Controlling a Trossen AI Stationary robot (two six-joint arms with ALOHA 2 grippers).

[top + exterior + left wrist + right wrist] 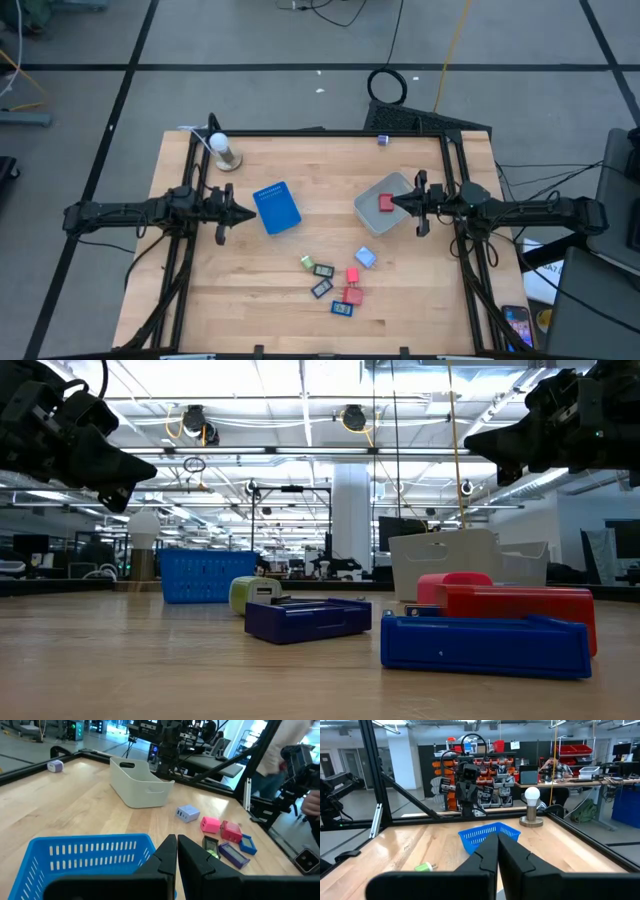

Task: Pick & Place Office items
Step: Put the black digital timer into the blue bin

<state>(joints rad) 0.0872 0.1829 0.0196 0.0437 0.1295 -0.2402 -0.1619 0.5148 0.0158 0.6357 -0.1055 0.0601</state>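
The office items lie loose on the near middle of the table: a green bit, dark flat rectangles, two red blocks and a light-blue block. One more red block rests on the floor of the grey tub. My left gripper is shut and hangs above the table beside the blue tray, whose far wall shows to the left of its fingers. My right gripper is shut, raised over the tub. The low view shows both arms well above the tabletop.
A white bulb on a stand is at the far left of the table, and a small purple piece at the far edge. Black frame bars run along both sides of the table. A person stands beyond the table's right side.
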